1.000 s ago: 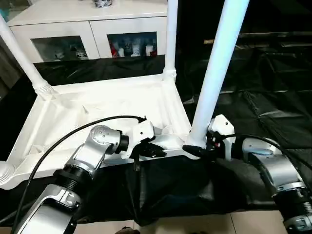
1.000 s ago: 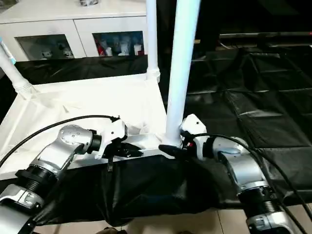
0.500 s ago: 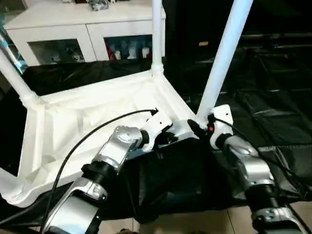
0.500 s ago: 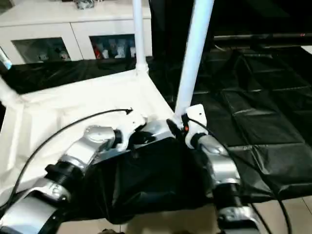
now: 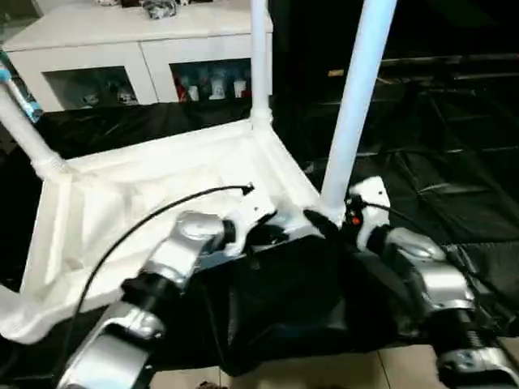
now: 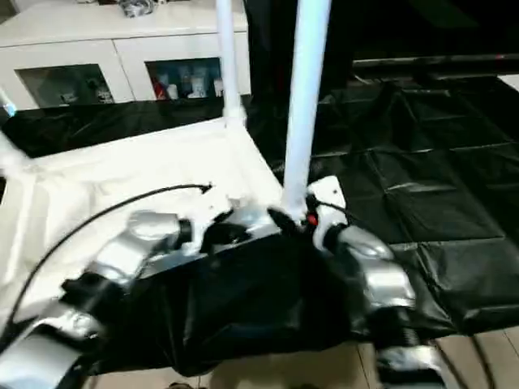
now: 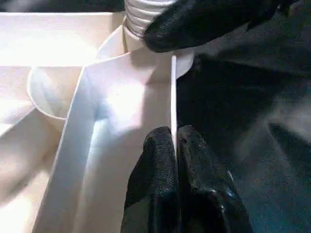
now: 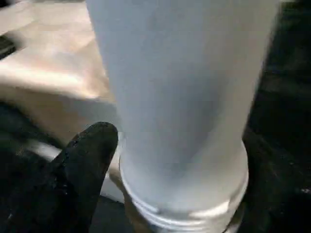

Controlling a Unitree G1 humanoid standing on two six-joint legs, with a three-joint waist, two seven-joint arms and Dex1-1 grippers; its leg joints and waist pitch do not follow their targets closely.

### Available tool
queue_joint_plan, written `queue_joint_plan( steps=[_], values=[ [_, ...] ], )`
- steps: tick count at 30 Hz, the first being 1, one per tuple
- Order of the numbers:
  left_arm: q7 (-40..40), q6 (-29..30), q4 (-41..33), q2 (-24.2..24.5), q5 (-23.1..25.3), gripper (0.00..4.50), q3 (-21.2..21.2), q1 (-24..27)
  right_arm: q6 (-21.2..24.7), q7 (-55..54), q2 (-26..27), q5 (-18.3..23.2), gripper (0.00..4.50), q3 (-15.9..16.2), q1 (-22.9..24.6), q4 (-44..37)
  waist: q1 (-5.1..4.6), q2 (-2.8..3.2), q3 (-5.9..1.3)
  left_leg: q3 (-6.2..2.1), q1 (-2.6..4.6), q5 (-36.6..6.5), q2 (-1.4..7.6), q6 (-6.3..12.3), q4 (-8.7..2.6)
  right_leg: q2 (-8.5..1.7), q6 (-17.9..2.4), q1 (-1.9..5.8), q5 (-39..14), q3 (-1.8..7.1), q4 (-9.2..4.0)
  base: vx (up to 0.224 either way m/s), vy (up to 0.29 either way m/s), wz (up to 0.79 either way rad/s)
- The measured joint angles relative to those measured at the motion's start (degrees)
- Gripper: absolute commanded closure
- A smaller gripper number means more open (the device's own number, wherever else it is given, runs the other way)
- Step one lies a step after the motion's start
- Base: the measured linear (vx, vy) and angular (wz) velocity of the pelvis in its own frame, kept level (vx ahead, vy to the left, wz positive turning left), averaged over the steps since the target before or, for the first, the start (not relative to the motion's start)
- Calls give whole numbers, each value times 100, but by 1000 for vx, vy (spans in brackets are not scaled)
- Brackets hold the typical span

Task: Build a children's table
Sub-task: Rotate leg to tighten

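Note:
The children's table (image 5: 122, 203) lies upside down on the black cloth, white and ribbed, with its legs pointing up. My left gripper (image 5: 272, 235) is at the near right corner, shut on the thin near rim (image 7: 172, 97) of the top. Right beside it, my right gripper (image 5: 326, 222) stands at the base of the near right leg (image 5: 357, 97). One black finger (image 8: 90, 160) sits just off the leg's threaded collar (image 8: 184, 204), and the jaws look open around it. Its fingertip (image 7: 204, 22) rests by the corner socket. The far leg (image 5: 259, 57) and the left leg (image 5: 24, 121) stand upright.
A white glass-door cabinet (image 5: 146, 49) stands behind the table. The black cloth (image 5: 454, 162) spreads out to the right and hangs over the near edge. A strip of pale floor (image 5: 324, 377) shows below. A black cable (image 5: 146, 219) arcs over my left forearm.
The whole picture has shifted and tilted. Both grippers stay at the near right corner. The right forearm now reaches in from nearer the front, and its finger stands a little off the leg.

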Motion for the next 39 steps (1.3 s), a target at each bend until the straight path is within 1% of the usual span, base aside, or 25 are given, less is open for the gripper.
queue_joint_plan(
  steps=[3,6,10,11,15,17,19,20,21,23,26,27,30,33,36,38,39],
  values=[
    [-580,-61,-161,334,-120,450,-22,94,-16,757,-378,80,63,230,83,-196,2,-4,2,2,-4,0,-1,0,3,0,1,-1,-1,2,-4,0,0,0],
    [-926,-60,-298,491,-202,450,-66,184,-30,1086,-501,115,63,257,109,-279,6,-8,5,3,-6,-1,-1,0,5,-1,0,-1,-1,3,-6,0,0,0],
    [-1130,-50,-366,580,-255,450,-90,236,-29,1410,-632,152,63,347,109,-327,8,-8,5,4,-6,0,-1,0,6,-2,0,0,0,5,-1,0,0,0],
    [-1155,-49,-365,601,-270,450,-90,237,-29,1441,-647,153,87,362,109,-335,4,-11,7,4,-4,0,-1,0,6,-1,-1,0,0,5,0,0,0,0],
    [-1198,-44,-365,637,-307,450,-90,237,-7,1551,-642,219,102,395,109,-337,-4,-15,9,4,-3,0,-1,0,6,-1,-1,0,0,5,3,0,0,0],
    [-1216,-38,-365,638,-310,450,-90,237,-7,1554,-636,221,137,429,109,-336,-3,-16,9,4,-3,0,-1,0,6,-1,-1,0,0,5,3,0,0,0],
    [-1216,-38,-365,634,-310,450,-90,237,-6,1549,-617,218,138,432,110,-336,-1,-16,9,4,-3,0,-1,0,6,-1,-1,0,0,5,2,0,0,0],
    [-1208,-38,-365,632,-310,450,-90,237,-2,1535,-611,213,146,432,111,-336,-2,-16,9,4,-3,0,-1,0,6,-1,-1,0,0,5,2,0,0,0],
    [-1186,-38,-364,626,-309,450,-90,237,1,1500,-596,203,168,429,111,-336,-5,-16,9,4,-3,0,-1,0,6,-1,-1,0,0,5,3,0,0,0],
    [-1000,-69,-318,568,-289,450,-85,236,4,1139,-433,120,169,405,111,-309,-15,-23,6,4,0,0,0,0,5,-1,-1,-1,0,5,4,0,0,0],
    [-588,-104,-152,409,-150,450,-47,154,0,432,-136,15,175,254,105,-161,-47,-32,1,4,5,0,-2,-1,6,0,1,1,0,8,4,0,0,0],
    [-273,-92,44,245,-63,450,-42,32,33,-53,96,-10,175,111,47,3,-49,-40,-4,4,11,0,-2,-2,7,0,5,5,-3,9,2,0,0,0],
    [404,-27,385,-132,103,450,-27,-213,118,-1064,501,-134,176,-155,-173,309,-64,-39,-6,4,18,0,-7,-2,9,0,8,11,-5,14,-2,0,0,0],
    [1014,102,697,-505,164,450,9,-410,177,-1926,833,-220,176,-342,-414,616,-78,-41,-7,4,33,0,-11,-2,9,0,9,28,-5,19,-6,0,0,0],
    [1291,147,800,-678,174,450,69,-438,61,-2333,992,-400,176,-377,-490,756,-86,-36,-14,4,42,0,-12,-2,7,-1,11,37,-6,18,-9,0,0,0],
    [1295,145,827,-687,175,450,84,-446,29,-2332,1012,-406,176,-382,-499,783,-98,-34,-17,4,42,-1,-12,-2,6,-1,12,39,-7,17,-10,0,0,0],
    [1293,138,828,-687,175,450,84,-446,33,-2327,1014,-388,141,-389,-500,782,-100,-34,-17,3,41,-1,-12,-2,5,-1,13,39,-7,17,-11,0,0,0]
  ],
)
